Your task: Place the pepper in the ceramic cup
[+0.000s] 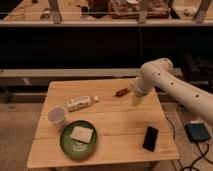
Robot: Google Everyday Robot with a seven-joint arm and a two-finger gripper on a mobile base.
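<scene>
The pepper (121,92) is a small dark red-brown piece lying on the far middle of the wooden table (120,120). The ceramic cup (56,117) is a pale round cup standing upright near the table's left edge, just beyond the green plate. My gripper (134,101) hangs from the white arm that reaches in from the right. It points down at the table a little to the right of the pepper and nearer the front. It is far from the cup, and I see nothing in it.
A white-labelled bottle (80,102) lies on its side between pepper and cup. A green plate (67,142) with a pale square piece (81,133) sits at front left. A black flat device (150,138) lies at front right. Another dark device (198,132) is on the floor at right.
</scene>
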